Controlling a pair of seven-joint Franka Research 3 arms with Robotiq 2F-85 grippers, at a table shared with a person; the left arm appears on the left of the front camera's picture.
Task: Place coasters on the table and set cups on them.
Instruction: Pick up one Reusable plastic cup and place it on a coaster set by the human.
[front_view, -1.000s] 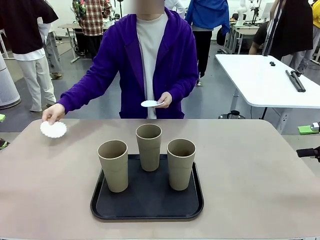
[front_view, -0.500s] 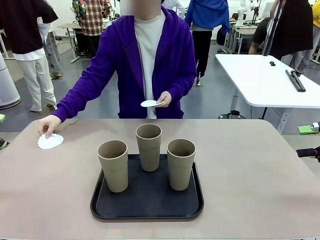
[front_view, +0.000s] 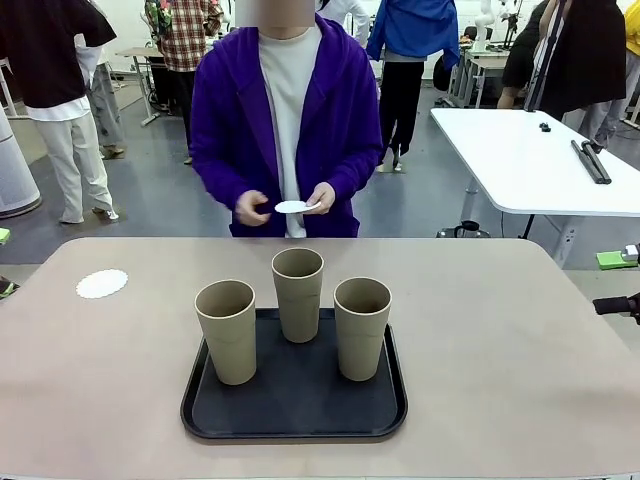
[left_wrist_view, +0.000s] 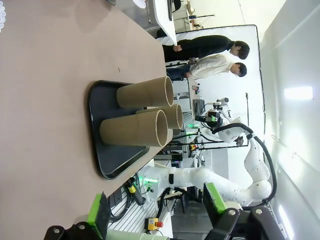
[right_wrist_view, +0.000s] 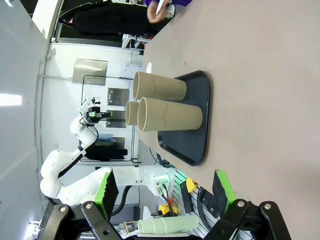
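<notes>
One coaster (front_view: 101, 283) lies on the tabletop (front_view: 500, 330); three cups (front_view: 298, 295) stand on a black tray (front_view: 295, 405).
It sits far left. A person's hand (front_view: 322, 197) holds another doily (front_view: 293, 207). The left pincer (left_wrist_view: 156, 207) and right pincer (right_wrist_view: 165, 190) gape empty.

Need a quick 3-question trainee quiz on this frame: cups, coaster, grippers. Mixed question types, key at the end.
1. True or false: all three cups stand on the black tray.
2. Pick one. The coaster lying on the table is:
A) under a cup
B) on the tray
C) on bare tabletop on the robot's left, apart from the tray
3. Short answer: how do the jaws of the left gripper and the right gripper stand, and do they hold anything?

Key
1. True.
2. C.
3. Both open, holding nothing.
</notes>
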